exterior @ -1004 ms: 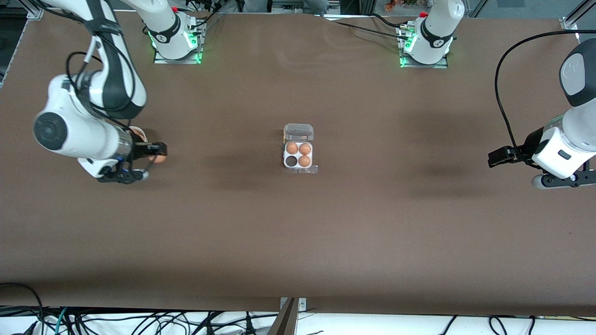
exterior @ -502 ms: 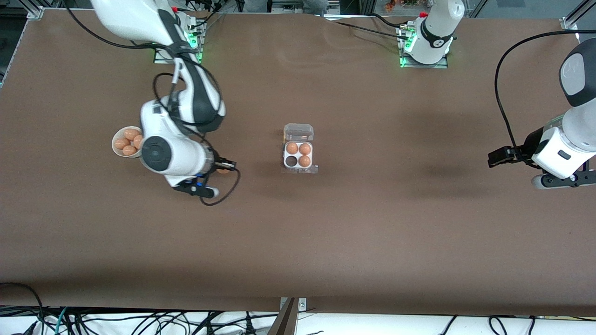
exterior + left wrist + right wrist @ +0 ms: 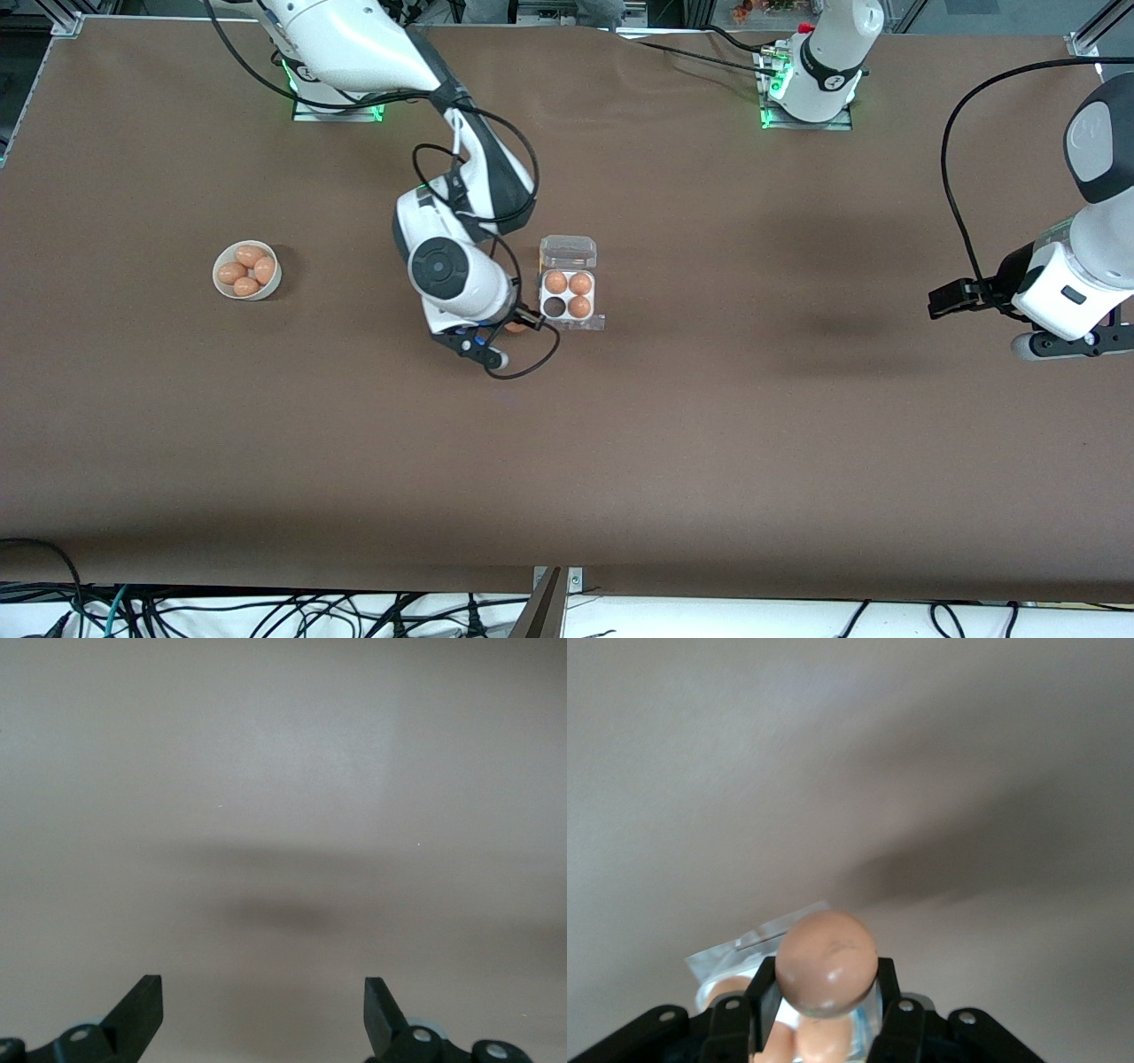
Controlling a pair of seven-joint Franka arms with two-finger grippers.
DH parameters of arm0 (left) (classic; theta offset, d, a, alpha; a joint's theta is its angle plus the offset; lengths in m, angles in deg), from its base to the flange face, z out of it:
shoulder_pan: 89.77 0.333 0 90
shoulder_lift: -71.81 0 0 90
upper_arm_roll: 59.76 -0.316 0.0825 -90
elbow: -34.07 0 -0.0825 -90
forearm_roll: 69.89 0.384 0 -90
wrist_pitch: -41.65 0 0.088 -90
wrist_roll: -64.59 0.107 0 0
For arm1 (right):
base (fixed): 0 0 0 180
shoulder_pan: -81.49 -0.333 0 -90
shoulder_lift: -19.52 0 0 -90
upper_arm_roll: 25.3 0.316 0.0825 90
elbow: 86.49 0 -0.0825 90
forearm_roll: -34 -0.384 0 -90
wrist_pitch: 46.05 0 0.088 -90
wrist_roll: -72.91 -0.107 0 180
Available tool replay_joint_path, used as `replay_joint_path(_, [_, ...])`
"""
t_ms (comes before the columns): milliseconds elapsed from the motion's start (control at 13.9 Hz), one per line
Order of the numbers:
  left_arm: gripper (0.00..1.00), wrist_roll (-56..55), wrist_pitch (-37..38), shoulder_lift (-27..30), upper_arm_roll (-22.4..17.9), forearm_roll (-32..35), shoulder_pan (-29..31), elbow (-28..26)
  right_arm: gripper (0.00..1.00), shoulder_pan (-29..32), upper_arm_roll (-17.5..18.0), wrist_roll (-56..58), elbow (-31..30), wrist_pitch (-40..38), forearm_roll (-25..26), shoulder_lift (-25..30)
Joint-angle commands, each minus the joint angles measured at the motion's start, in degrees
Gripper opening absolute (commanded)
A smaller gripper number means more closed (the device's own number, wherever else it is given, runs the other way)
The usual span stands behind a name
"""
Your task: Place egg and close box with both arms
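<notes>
The box (image 3: 543, 307), a white four-cell tray, lies mid-table with its clear lid (image 3: 568, 252) swung open. Three brown eggs fill it; one cell (image 3: 555, 307) is dark and bare. My right gripper (image 3: 523, 322) hangs at the box's corner toward the right arm's end, shut on a brown egg (image 3: 828, 961). In the right wrist view that gripper (image 3: 826, 981) clamps the egg on both sides, with the box (image 3: 719, 967) directly below. My left gripper (image 3: 944, 299) waits open and holding nothing above bare table at the left arm's end; its fingers (image 3: 142, 1005) stand wide apart.
A round white bowl (image 3: 217, 266) with several brown eggs stands toward the right arm's end of the table. A black cable (image 3: 523, 368) loops down from the right wrist close to the box. Brown tabletop surrounds the box.
The right arm has swung from beside the bowl to the box, carrying the egg. The bowl has come into full view. The left arm has not moved.
</notes>
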Motion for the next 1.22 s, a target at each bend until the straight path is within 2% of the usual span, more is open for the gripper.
replay_joint_path(0, [1.0, 1.0, 0.27, -0.41, 0.0, -1.03, 0.08, 1.12, 0.28, -2.62, -0.67, -4.59, 1.84, 0.75, -1.13, -1.31])
replay_joint_path(645, [1.0, 0.91, 0.27, -0.76, 0.0, -1.03, -0.01, 1.2, 0.28, -4.04, 1.53, -7.85, 1.84, 3.04, -1.31, -2.54])
replay_joint_path(1147, [1.0, 0.29, 0.45, -0.76, 0.17, -1.12, -0.36, 1.12, 0.3, -4.13, 1.62, -7.59, 1.84, 3.13, -1.57, -3.86])
